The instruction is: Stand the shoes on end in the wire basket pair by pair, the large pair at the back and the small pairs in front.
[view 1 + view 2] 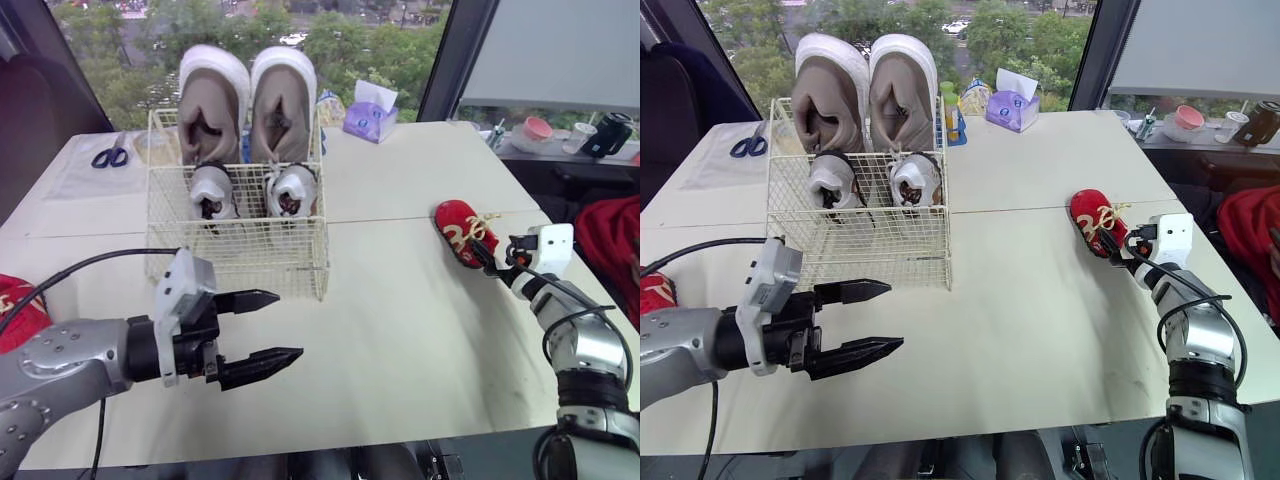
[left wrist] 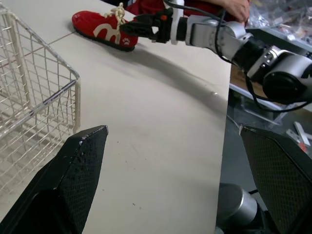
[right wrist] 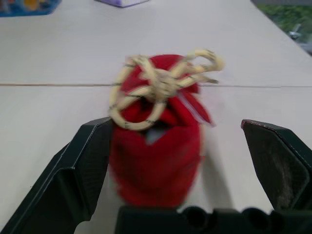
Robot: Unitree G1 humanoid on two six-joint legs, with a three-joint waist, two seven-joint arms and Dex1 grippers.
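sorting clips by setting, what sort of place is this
Probably an upper-floor office or lab, not a home: a big window looks down on treetops and cars, a plain white table carries scissors and a tissue box, and a side counter holds cups.

red shoe (image 1: 458, 228), cream laces (image 3: 161, 85), white wire basket (image 1: 240, 255).

Your left tool (image 1: 288, 325) gapes in front of the wire basket (image 1: 240, 258); your right tool (image 1: 489, 262) sits at the red shoe (image 1: 460, 230).
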